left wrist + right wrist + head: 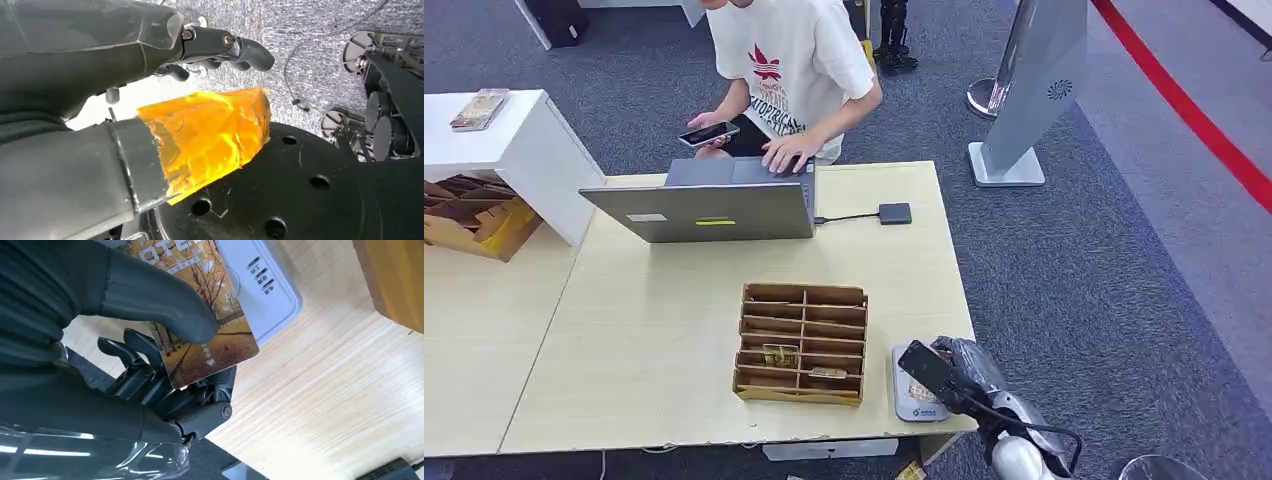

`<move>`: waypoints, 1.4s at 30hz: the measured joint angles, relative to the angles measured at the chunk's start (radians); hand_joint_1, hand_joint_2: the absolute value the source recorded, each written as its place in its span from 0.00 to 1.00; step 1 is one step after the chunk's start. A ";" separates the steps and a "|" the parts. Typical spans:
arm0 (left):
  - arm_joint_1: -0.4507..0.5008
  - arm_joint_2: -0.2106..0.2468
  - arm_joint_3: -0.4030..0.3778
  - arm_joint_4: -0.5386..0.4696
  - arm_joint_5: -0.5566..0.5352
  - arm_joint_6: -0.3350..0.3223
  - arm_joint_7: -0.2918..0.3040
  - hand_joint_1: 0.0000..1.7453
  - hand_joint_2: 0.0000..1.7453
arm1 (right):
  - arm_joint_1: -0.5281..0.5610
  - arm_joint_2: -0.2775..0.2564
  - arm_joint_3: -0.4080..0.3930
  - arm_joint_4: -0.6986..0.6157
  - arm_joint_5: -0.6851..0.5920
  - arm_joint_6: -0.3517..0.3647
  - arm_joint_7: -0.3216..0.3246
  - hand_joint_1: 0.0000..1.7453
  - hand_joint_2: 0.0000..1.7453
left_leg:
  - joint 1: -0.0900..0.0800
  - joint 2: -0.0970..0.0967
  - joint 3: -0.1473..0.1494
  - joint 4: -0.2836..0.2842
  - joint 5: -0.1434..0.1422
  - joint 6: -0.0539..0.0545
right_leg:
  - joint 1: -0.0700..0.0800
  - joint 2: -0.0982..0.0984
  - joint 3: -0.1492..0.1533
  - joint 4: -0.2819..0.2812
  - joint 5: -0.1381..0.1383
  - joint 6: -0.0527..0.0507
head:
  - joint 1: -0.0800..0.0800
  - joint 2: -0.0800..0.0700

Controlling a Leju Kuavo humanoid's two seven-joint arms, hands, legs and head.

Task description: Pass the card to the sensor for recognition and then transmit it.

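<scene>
My right hand [954,372] hovers at the table's near right corner, directly over the grey-white card sensor [914,400]. In the right wrist view that hand [165,385] pinches a card with an autumn-tree picture [210,340] between thumb and fingers, the card held flat just above the sensor [260,285]. My left hand [220,47] hangs down by the robot's body with its fingers loosely curled and nothing in them; its thumb [210,135] is wrapped in orange tape.
A wooden compartment box [802,342] with a few cards in its slots stands just left of the sensor. Farther back a person [784,70] sits at a laptop [709,205], phone in hand. A small adapter [894,212] lies beside the laptop. Wooden crates [474,215] stand far left.
</scene>
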 joint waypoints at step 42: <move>0.000 0.005 -0.024 0.000 0.002 0.000 0.006 0.00 0.00 | -0.006 0.005 0.000 0.016 0.006 -0.001 0.001 1.00 1.00 | 0.000 0.000 0.002 0.000 0.000 0.000 | 0.000 0.000 0.002 0.000 0.000 0.000 | 0.000 0.000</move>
